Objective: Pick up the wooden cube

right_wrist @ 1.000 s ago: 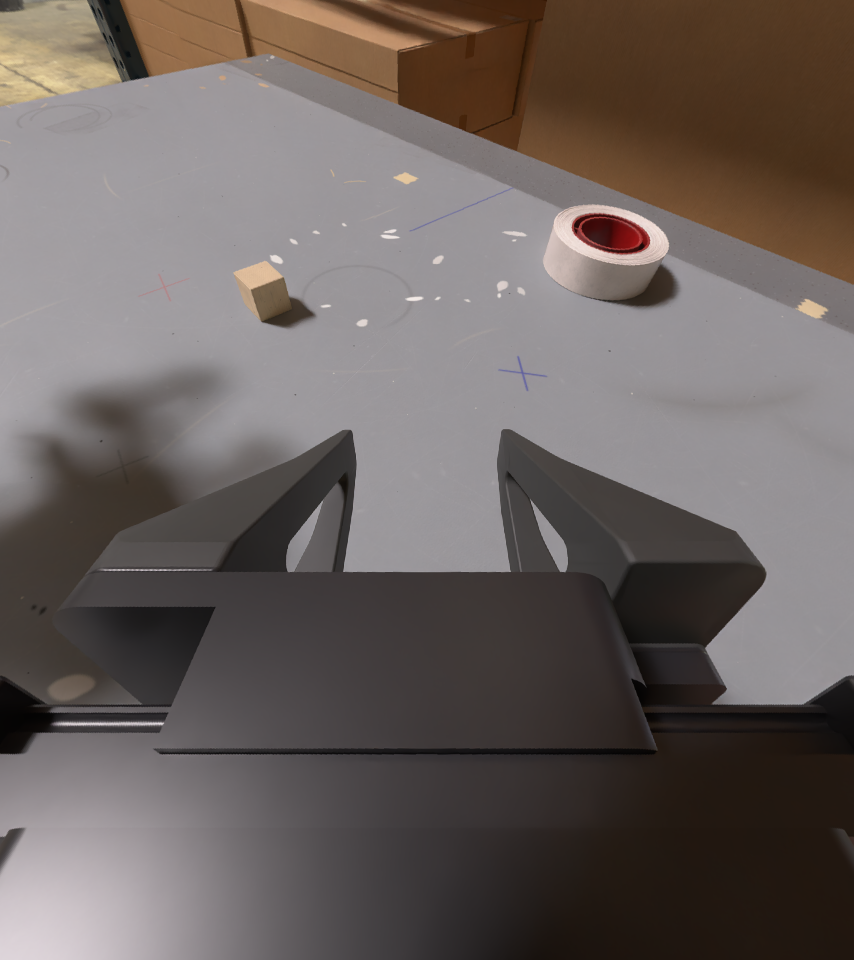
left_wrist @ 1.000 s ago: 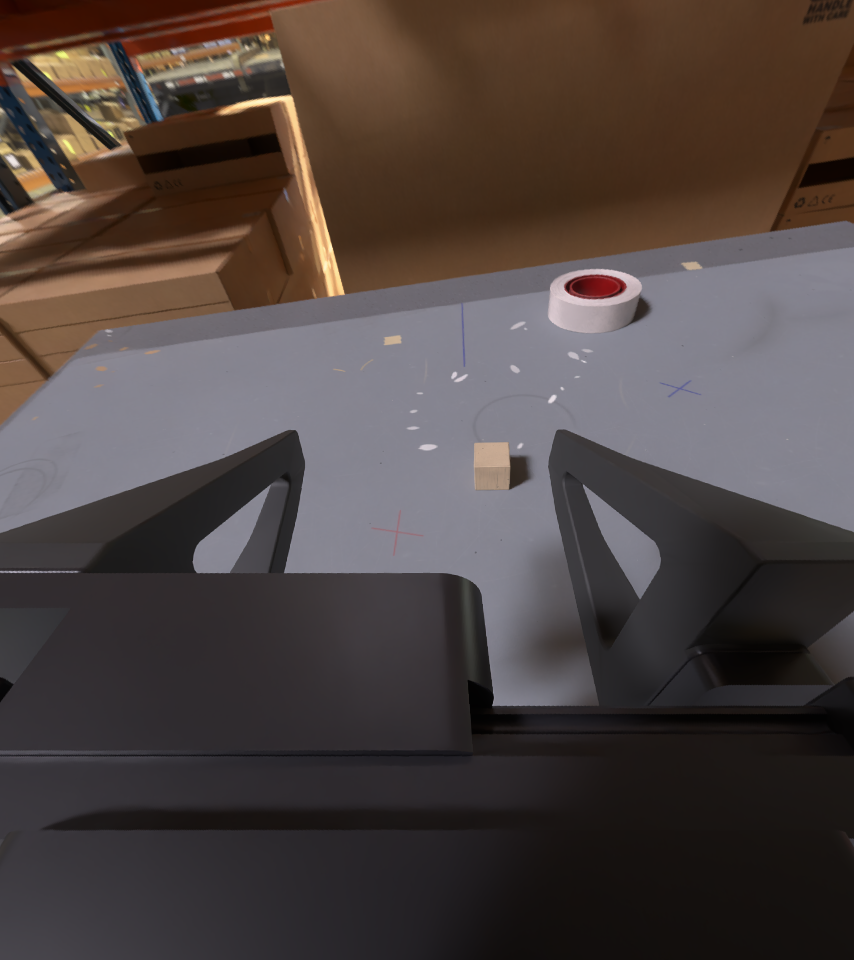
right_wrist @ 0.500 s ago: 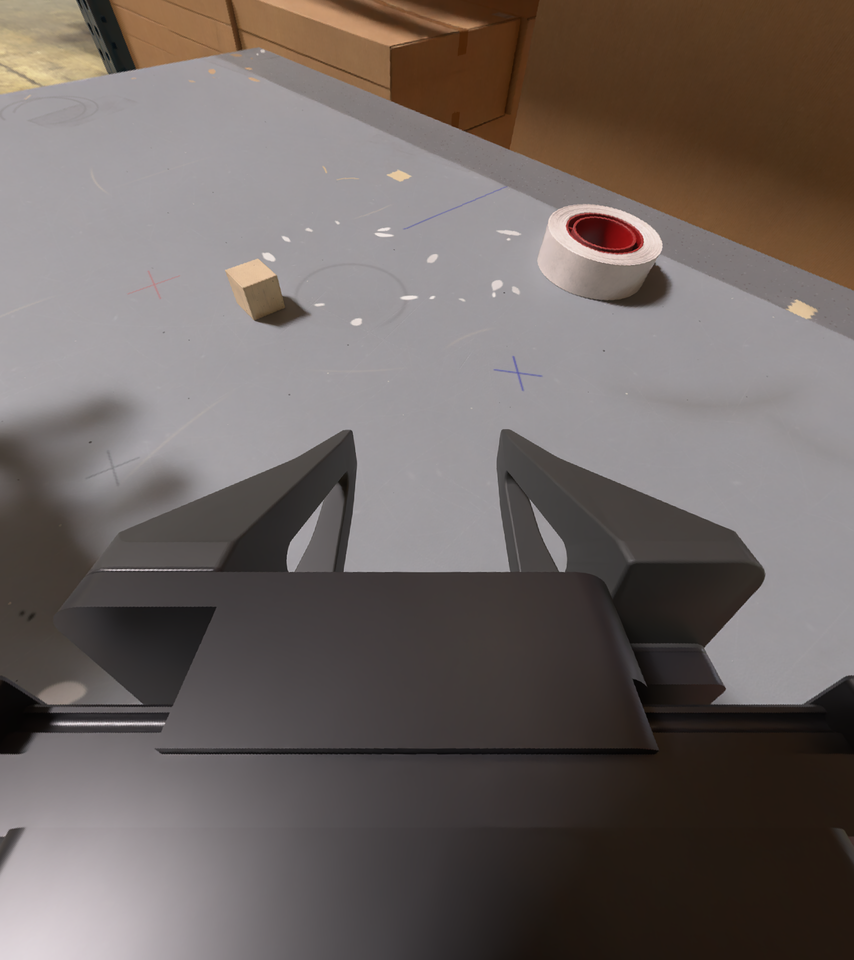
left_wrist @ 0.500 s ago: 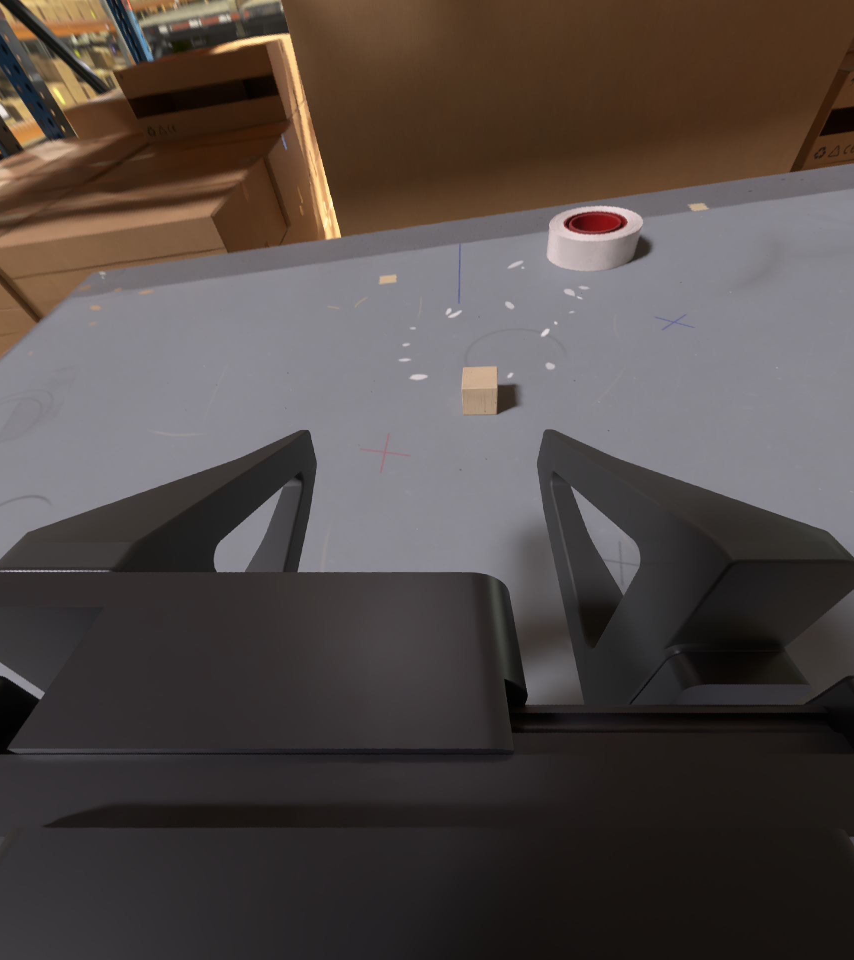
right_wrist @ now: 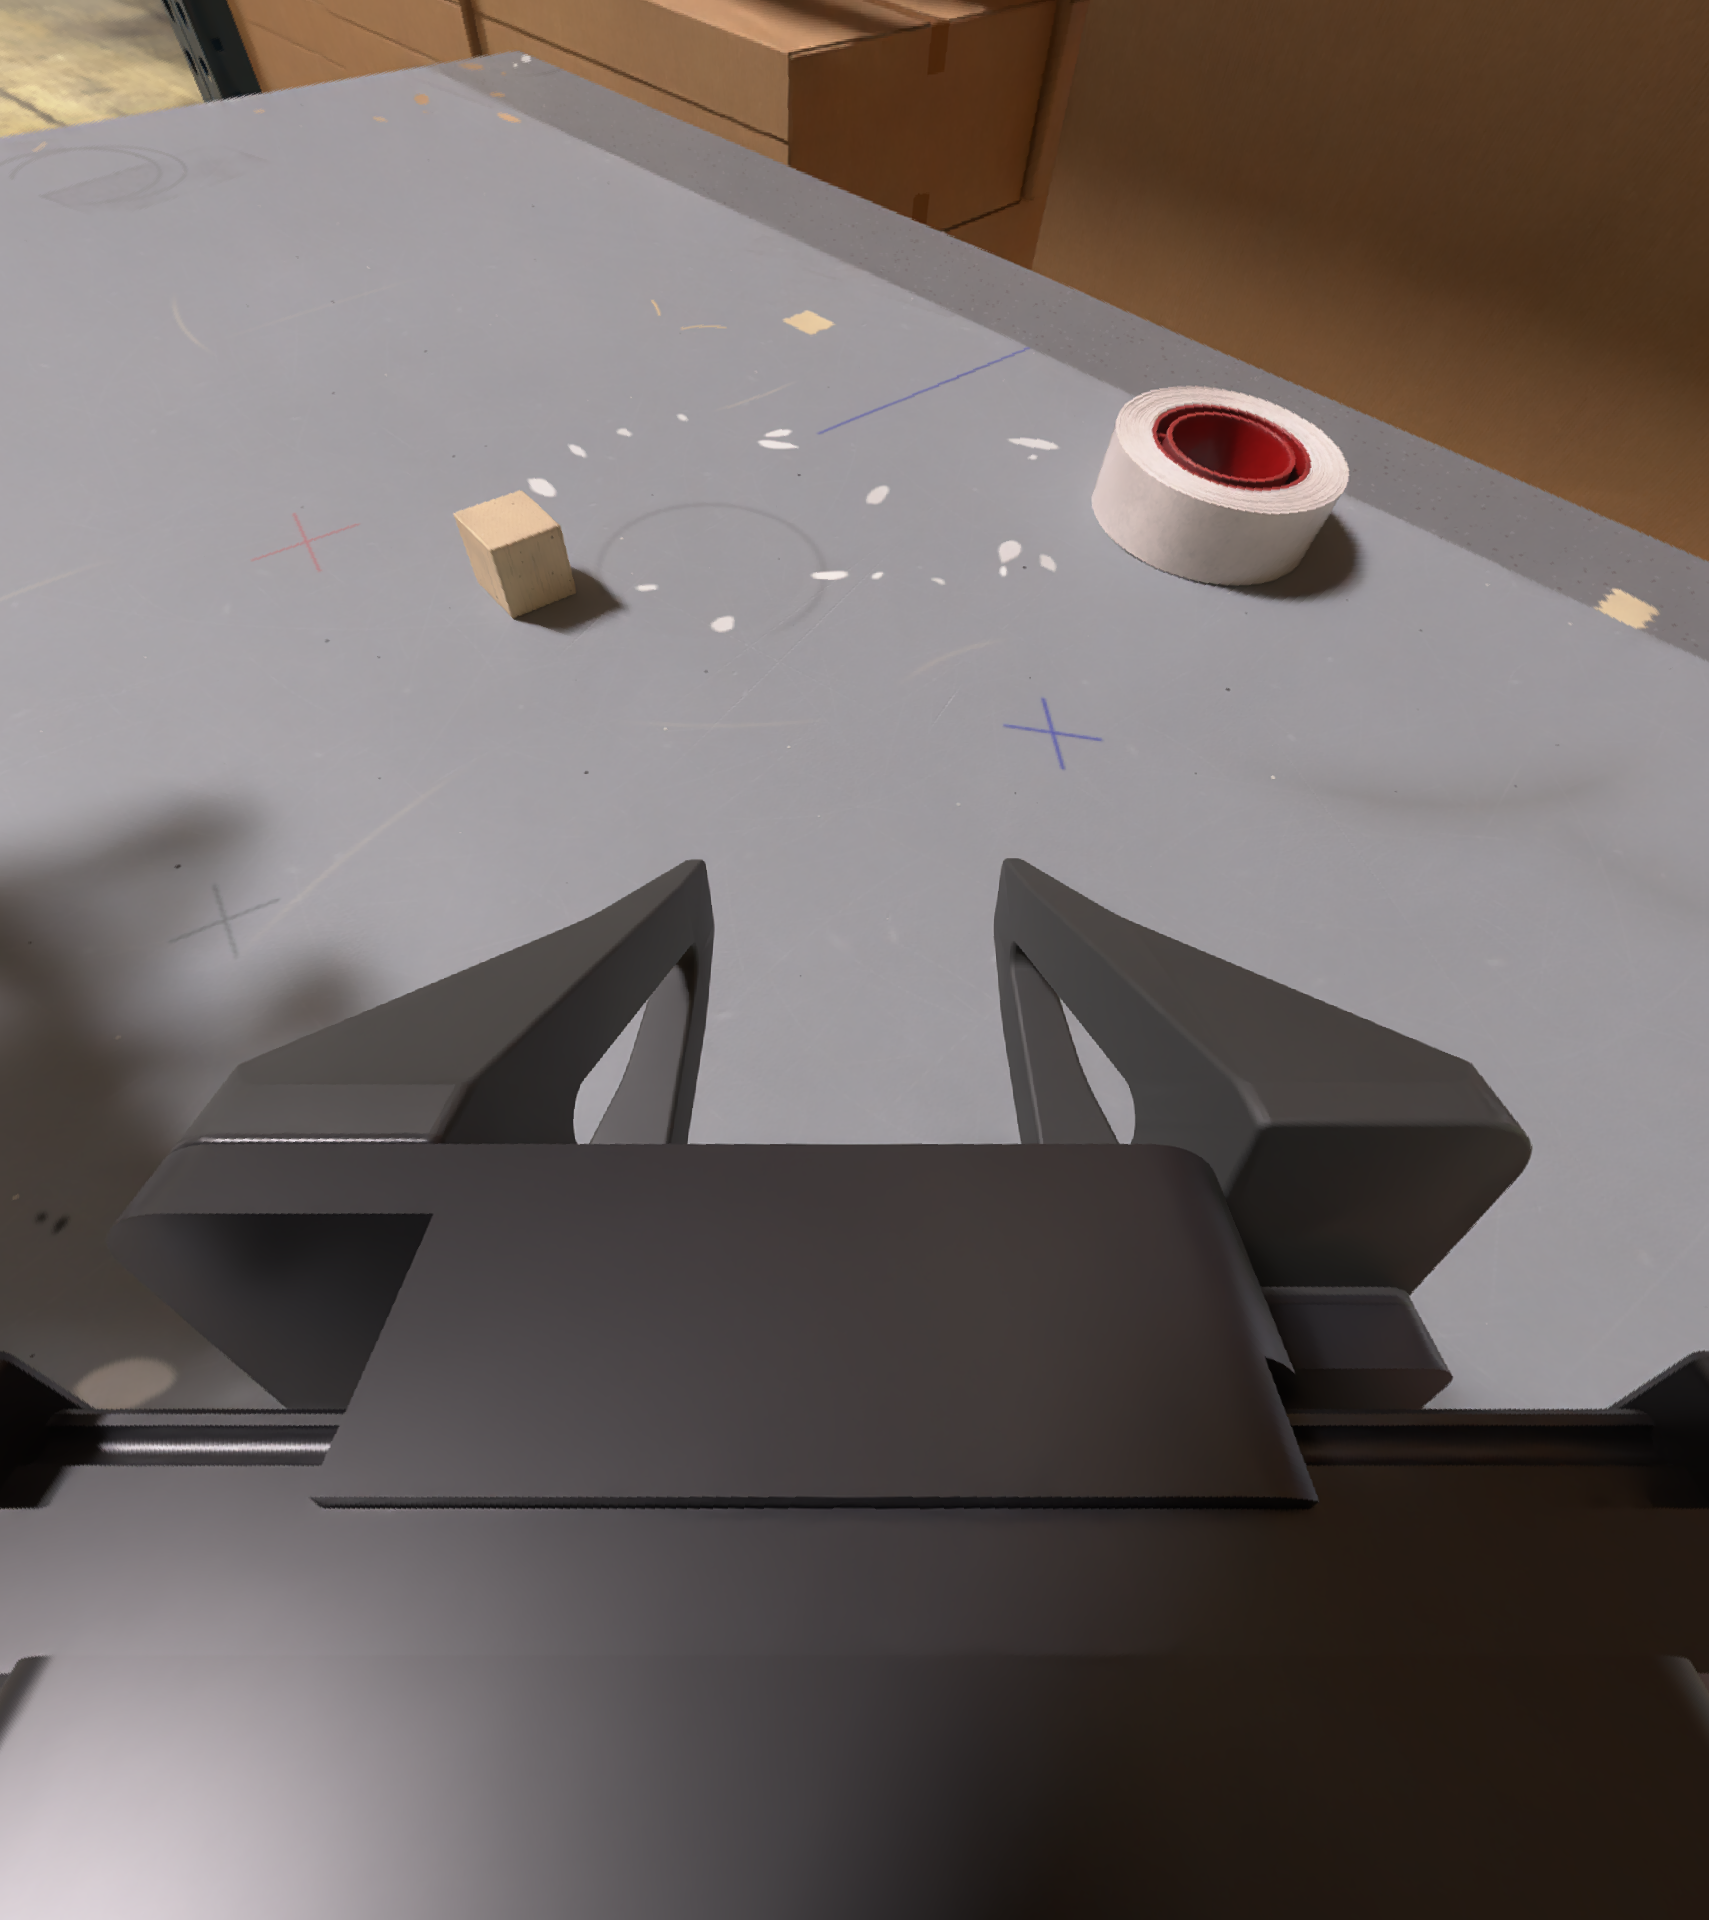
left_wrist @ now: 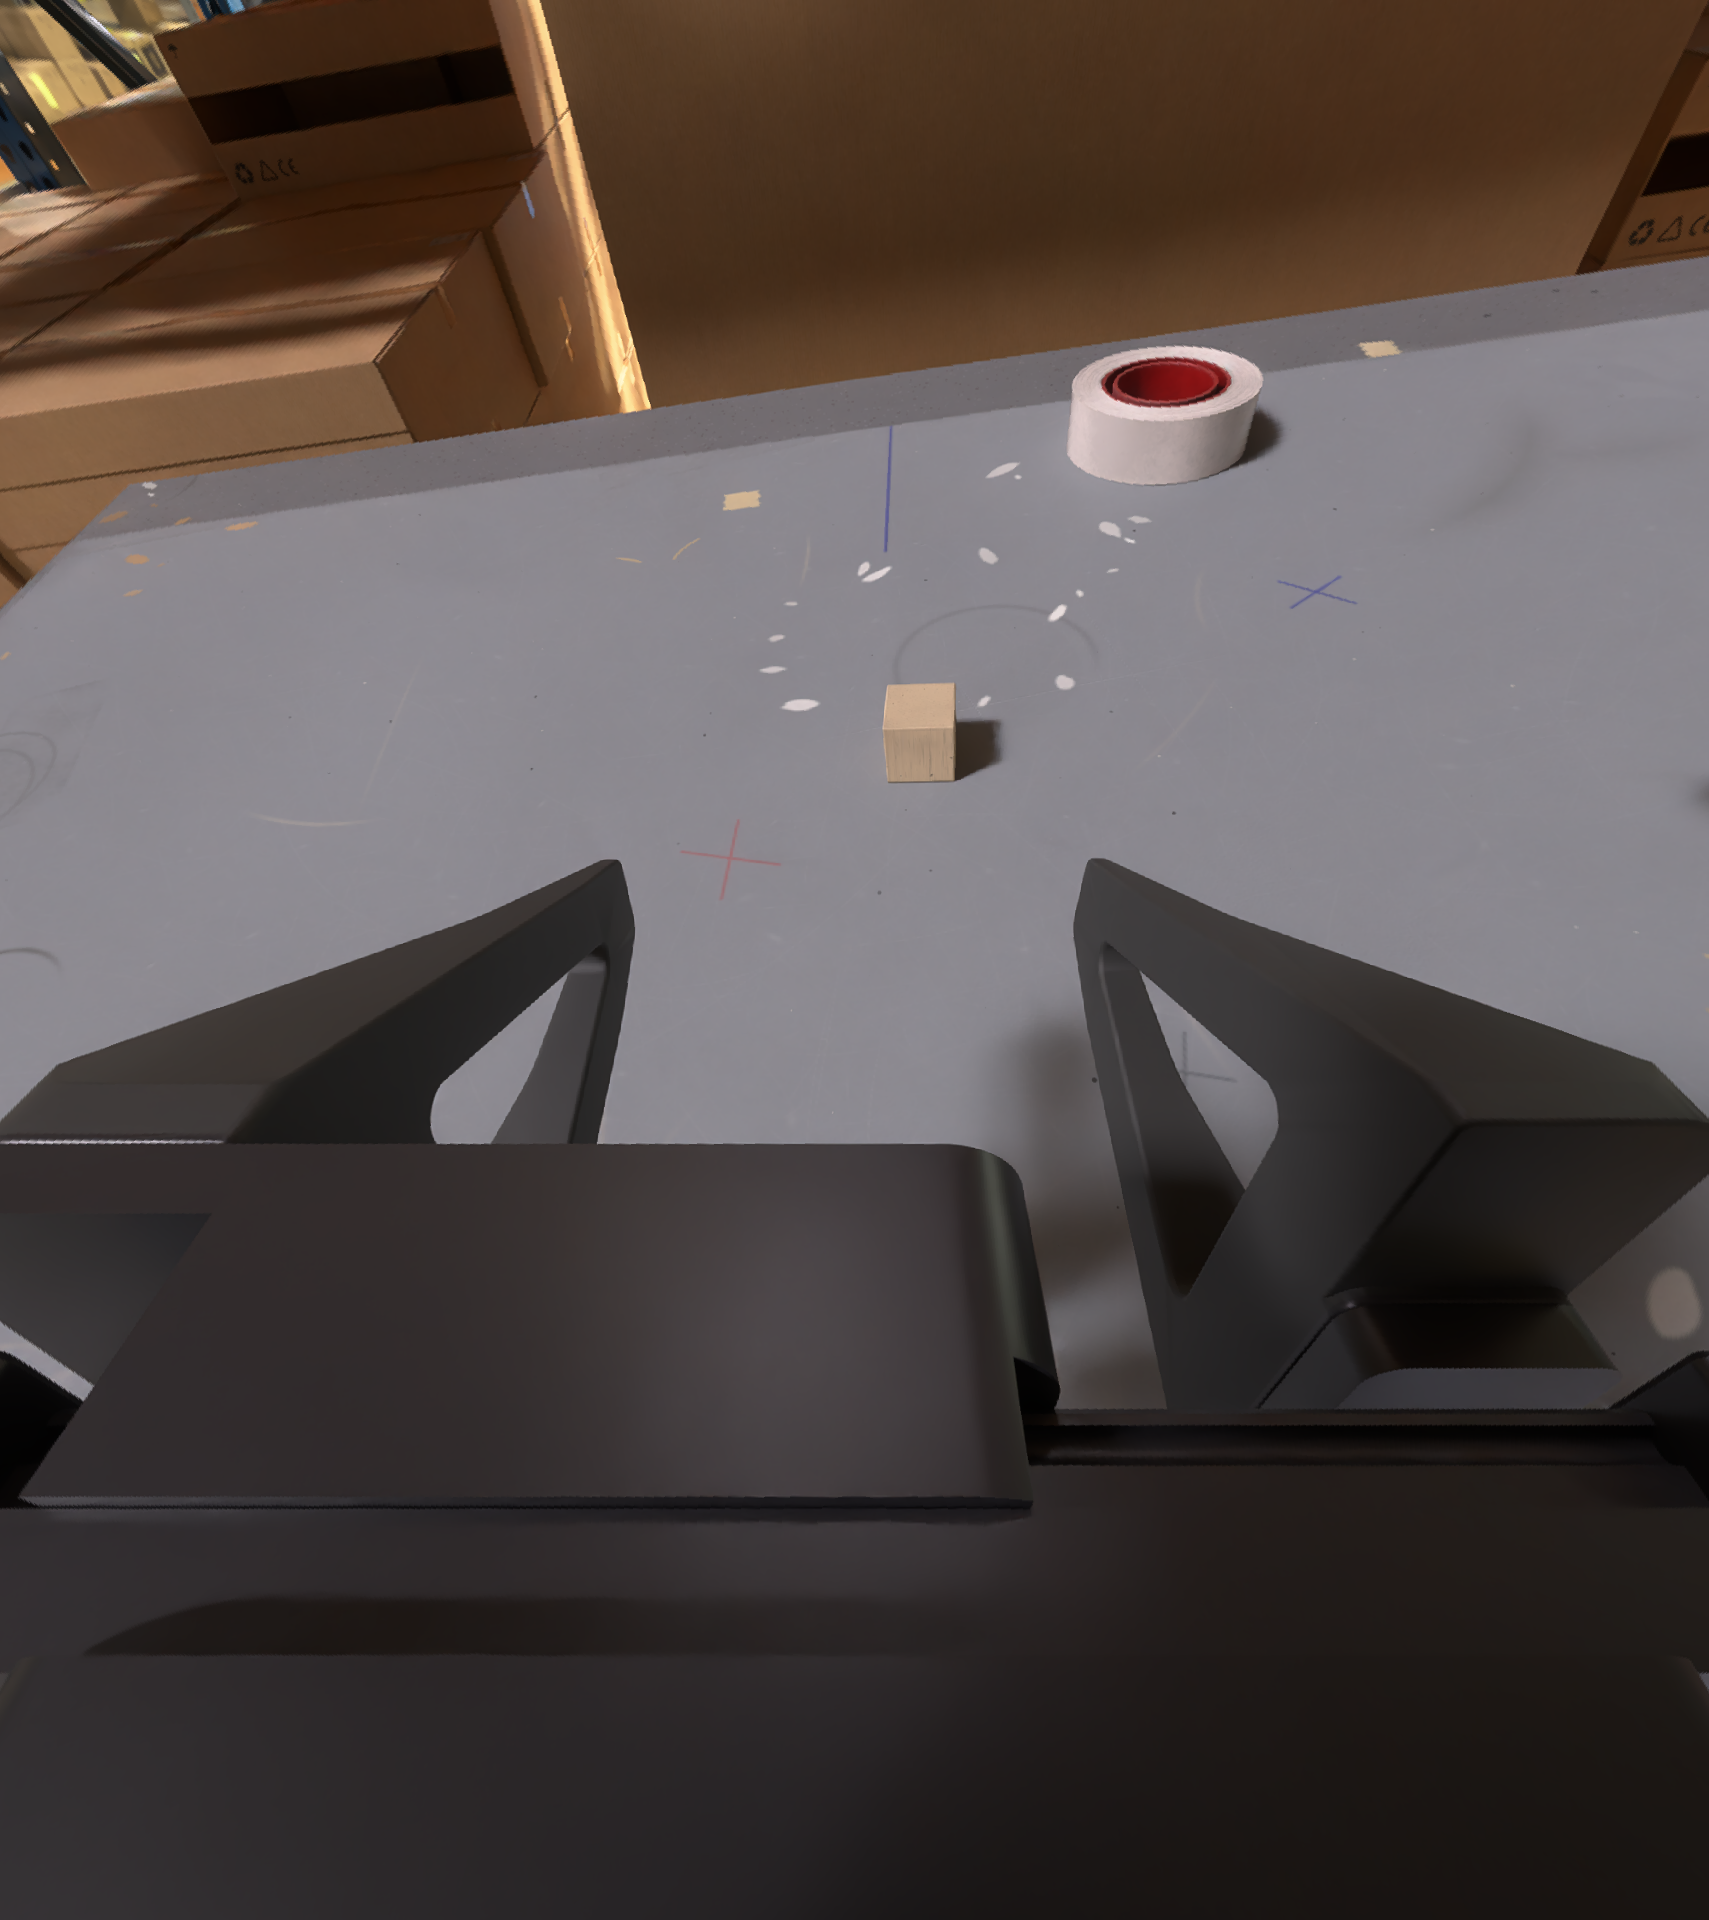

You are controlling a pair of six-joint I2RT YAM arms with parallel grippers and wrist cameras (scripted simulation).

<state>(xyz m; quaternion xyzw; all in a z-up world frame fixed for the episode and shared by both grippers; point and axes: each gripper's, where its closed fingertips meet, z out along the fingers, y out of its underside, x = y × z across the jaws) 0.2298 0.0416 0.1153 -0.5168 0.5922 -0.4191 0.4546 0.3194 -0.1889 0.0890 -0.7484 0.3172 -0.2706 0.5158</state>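
wooden cube sits untouched mid-desk (tape roll by the far edge); left gripper wide and empty, right gripper narrower, empty; approach, grasp, lift remain.

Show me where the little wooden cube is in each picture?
Left wrist view: cube sits just above centre, ahead of the open left gripper.
Right wrist view: cube sits upper left, off to the side of the right gripper.
Shared landmark: the tape roll.
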